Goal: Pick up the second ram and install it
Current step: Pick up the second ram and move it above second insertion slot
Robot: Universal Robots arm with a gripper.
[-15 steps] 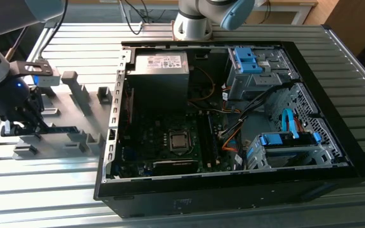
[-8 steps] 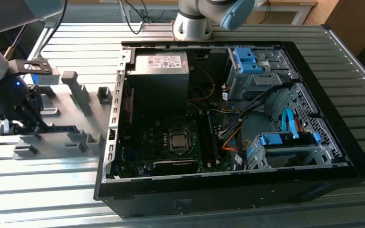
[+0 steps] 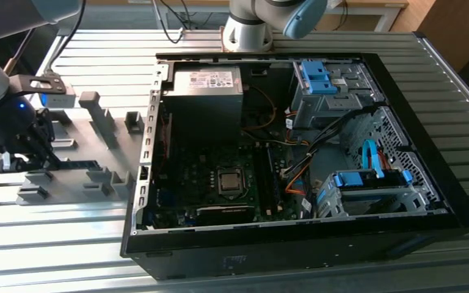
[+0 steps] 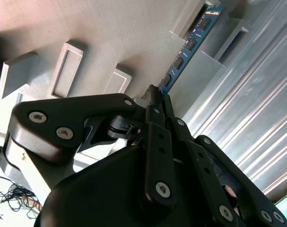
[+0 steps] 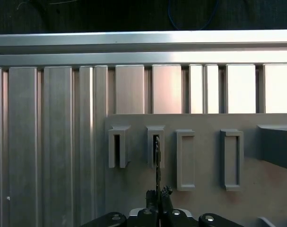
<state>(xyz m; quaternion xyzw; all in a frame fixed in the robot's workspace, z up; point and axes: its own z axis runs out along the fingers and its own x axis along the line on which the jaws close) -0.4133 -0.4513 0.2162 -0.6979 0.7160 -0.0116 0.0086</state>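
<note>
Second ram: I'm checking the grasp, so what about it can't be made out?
Gripped end of the second ram: second wrist view, covered by the gripper.
Its label: first wrist view, edge-on, too thin.
Whether it sits in the tray slot: exterior view, gripper blocks it.

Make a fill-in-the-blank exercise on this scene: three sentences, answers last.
1. The gripper is shut on the second ram, a ____ board with black chips.
2. The grey tray lies to the exterior view's ____ of the computer case.
3. The case's side is ____, showing its motherboard.
Answers: blue; left; open.
</note>
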